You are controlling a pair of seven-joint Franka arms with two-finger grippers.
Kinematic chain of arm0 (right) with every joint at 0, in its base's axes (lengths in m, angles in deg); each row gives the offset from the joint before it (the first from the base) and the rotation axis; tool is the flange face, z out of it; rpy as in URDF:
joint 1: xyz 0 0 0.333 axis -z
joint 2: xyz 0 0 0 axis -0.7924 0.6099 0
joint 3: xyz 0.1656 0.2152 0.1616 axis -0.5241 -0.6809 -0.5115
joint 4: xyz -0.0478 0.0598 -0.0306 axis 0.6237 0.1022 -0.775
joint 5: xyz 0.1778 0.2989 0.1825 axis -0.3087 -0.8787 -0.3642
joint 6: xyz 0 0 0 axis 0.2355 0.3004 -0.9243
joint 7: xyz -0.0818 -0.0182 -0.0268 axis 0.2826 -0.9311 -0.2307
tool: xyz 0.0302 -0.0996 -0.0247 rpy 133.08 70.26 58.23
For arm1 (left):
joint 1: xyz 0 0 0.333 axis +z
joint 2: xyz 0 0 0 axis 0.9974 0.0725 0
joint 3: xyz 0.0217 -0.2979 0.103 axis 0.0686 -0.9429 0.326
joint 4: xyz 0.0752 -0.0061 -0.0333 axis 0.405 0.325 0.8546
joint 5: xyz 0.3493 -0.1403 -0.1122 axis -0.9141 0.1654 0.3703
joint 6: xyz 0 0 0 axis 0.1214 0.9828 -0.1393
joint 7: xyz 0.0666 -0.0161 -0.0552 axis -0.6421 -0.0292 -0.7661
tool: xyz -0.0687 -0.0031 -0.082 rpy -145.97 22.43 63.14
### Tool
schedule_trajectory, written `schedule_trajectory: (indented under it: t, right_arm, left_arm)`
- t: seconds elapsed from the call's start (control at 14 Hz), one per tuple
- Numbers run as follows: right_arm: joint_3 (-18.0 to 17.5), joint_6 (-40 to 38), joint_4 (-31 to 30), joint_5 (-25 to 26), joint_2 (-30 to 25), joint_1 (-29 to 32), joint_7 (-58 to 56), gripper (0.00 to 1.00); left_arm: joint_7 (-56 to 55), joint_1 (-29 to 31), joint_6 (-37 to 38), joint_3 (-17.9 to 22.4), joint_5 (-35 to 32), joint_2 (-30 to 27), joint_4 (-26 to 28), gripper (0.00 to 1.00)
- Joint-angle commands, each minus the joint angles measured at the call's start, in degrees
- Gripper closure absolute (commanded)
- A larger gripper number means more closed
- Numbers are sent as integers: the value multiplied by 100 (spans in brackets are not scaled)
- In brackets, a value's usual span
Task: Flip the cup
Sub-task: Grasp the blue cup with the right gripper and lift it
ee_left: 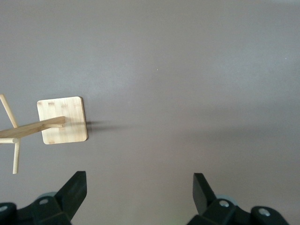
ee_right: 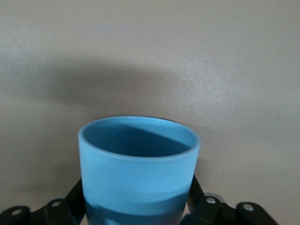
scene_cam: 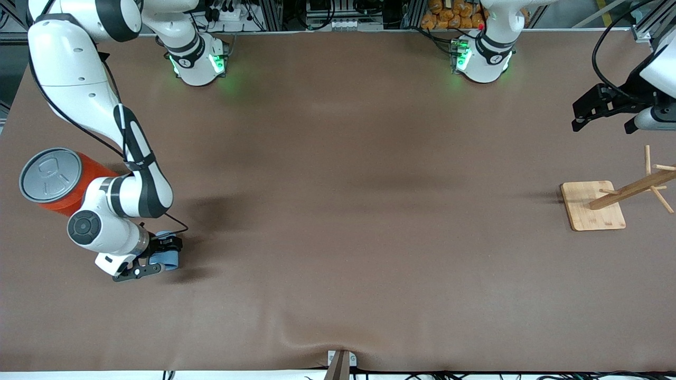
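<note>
The right gripper (scene_cam: 158, 254) was low at the right arm's end of the table (scene_cam: 338, 237), nearer the front camera than anything else there. Its fingers (ee_right: 70, 206) were just starting to close on the two sides of the cup (scene_cam: 168, 257), not yet holding it. In the right wrist view the cup (ee_right: 138, 168) filled the space between the fingers, its open rim facing away from the wrist, the inside a darker blue than the wall. From the front only a strip of light blue showed past the gripper, and whether the cup touched the table could not be told.

Just farther from the camera stood the orange can (scene_cam: 55, 181) with its grey lid, partly hidden by the right arm's forearm.

At the left arm's end, the wooden rack (scene_cam: 612, 199) stood on its square base, its pegged post leaning toward the table's edge. The left gripper (scene_cam: 602, 113) waited in the air over bare table, farther back than the rack. Its fingers (ee_left: 74, 191) were spread wide and held nothing; the rack (ee_left: 62, 120) showed in the left wrist view.
</note>
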Motion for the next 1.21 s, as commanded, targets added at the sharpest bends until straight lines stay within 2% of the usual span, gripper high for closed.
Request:
schedule_trajectory:
  t: [0.0,0.21,0.5,0.71,0.93,1.0,1.14]
  right_arm:
    - [-61,27,72,-64,18,54,-34,43]
    - [-70,-69,73,-46,-113,-60,-87,43]
    - [-122,-341,72,-46,-543,-289,-1165,43]
    - [-605,-570,81,-46,-868,-307,-1510,43]
    - [-1307,-685,177,6,-1036,-307,-1764,42]
    - [-1440,-624,187,24,-1028,-324,-2027,42]
    - [-1468,-475,213,15,-1010,-534,-2519,42]
  left_arm:
    - [109,63,98,-9,16,-52,-35,0]
    - [100,63,107,9,-1,-61,-35,0]
    - [118,63,107,27,-10,-61,-35,0]
    - [109,63,116,18,-10,-70,-35,0]
    - [118,63,133,9,-2,-61,-44,0]
    - [83,63,133,0,33,-44,-53,0]
    - [39,45,72,-17,51,44,-53,0]
